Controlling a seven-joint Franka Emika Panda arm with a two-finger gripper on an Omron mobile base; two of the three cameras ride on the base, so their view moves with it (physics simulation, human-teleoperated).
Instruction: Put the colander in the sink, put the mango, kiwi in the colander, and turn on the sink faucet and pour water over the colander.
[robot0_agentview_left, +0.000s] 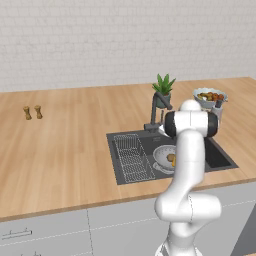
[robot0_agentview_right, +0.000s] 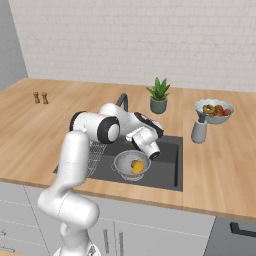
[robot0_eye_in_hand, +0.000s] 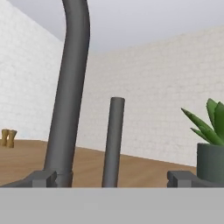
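The silver perforated colander (robot0_agentview_right: 131, 165) sits in the dark sink (robot0_agentview_right: 166, 165). The yellow-orange mango (robot0_agentview_right: 138, 167) lies inside it, with a small brownish bit that looks like the kiwi (robot0_agentview_right: 133, 161) beside it. In the left base view the colander (robot0_agentview_left: 163, 156) is partly hidden behind my arm. The dark sink faucet (robot0_agentview_left: 158, 106) stands at the sink's back edge. In the hand view my gripper (robot0_eye_in_hand: 113, 179) is open and level with the faucet's base. The thick spout pipe (robot0_eye_in_hand: 70, 87) rises over my left fingertip (robot0_eye_in_hand: 43, 178), and a thin upright lever (robot0_eye_in_hand: 113, 140) stands midway between the fingers, untouched.
A wire rack (robot0_agentview_left: 132, 158) fills the sink's left part. A potted plant (robot0_agentview_left: 163, 91) stands right behind the faucet. A pale bowl of food (robot0_agentview_right: 214, 110) and a grey dispenser (robot0_agentview_right: 199, 130) are right of the sink. Two small shakers (robot0_agentview_left: 32, 112) stand far left.
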